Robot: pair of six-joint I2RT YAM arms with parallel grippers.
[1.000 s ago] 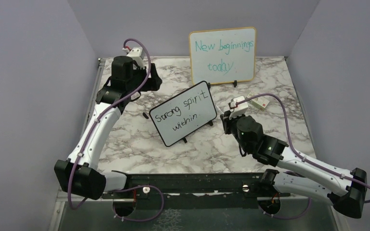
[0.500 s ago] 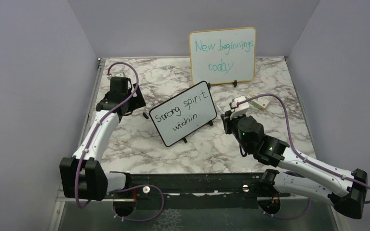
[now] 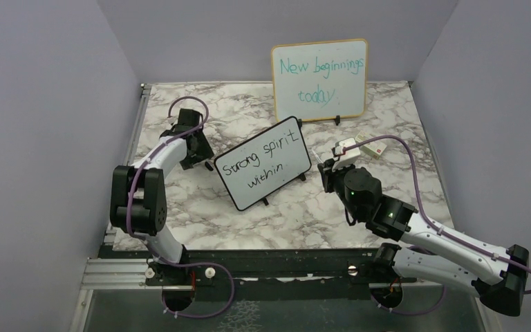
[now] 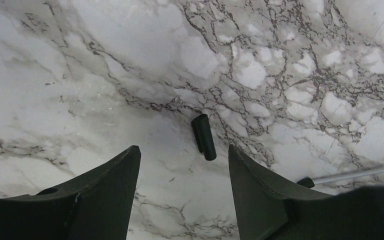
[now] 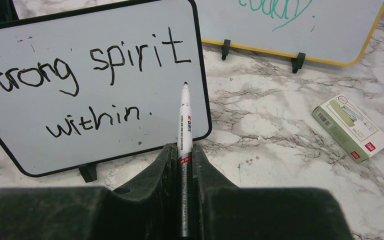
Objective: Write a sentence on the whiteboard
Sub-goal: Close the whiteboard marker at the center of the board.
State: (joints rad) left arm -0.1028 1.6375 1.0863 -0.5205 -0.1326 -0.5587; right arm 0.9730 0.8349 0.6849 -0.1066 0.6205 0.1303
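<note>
The small black-framed whiteboard [image 3: 263, 162] stands tilted mid-table and reads "Strong spirit within." in black; the right wrist view shows it up close [image 5: 80, 85]. My right gripper [image 5: 184, 147] is shut on a white marker [image 5: 184, 125], tip up, just off the board's right edge. From above that gripper [image 3: 328, 169] sits right of the board. My left gripper [image 3: 195, 149] hangs low over the marble left of the board. In its wrist view it [image 4: 182, 150] stands open and empty, with a black marker cap [image 4: 203, 136] lying on the table just beyond the fingertips.
A larger yellow-framed board [image 3: 320, 79] with teal writing stands at the back. A small green-and-white box [image 3: 372, 148] lies right of my right gripper. Purple walls close in the table on three sides. The whiteboard's foot [image 4: 305, 182] shows near the left gripper's right finger.
My left arm has folded and swung its gripper from the back left corner down toward the table beside the whiteboard. The right arm has barely moved.
</note>
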